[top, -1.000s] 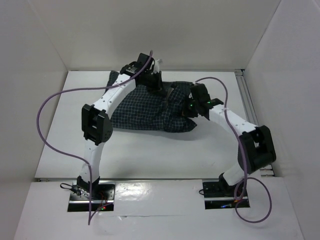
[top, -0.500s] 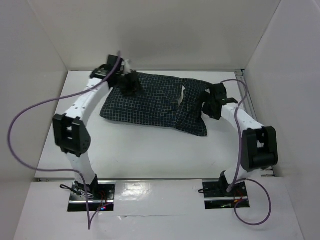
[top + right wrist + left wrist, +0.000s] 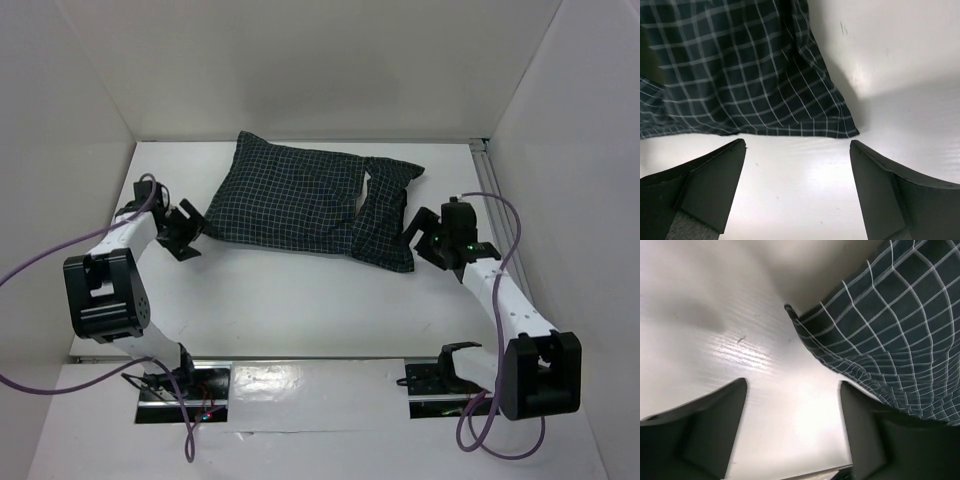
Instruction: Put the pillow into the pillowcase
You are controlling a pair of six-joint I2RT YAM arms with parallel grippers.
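Note:
The dark checked pillowcase lies plump and filled at the back middle of the table; only a pale strip of the pillow shows in its opening. My left gripper stands open just left of the case's left corner, apart from it, with only bare table between its fingers. My right gripper is open too, just right of the case's folded right end. Nothing sits between its fingers, and the fabric edge lies a little beyond the tips.
White walls close the table at the back and both sides. A metal rail runs along the right edge. Purple cables loop off both arms. Bare white table stretches between the case and the arm bases.
Both grippers have let go of the pillowcase, opened and drawn back outward, left arm to the left, right arm to the right. The case now lies flat and free.

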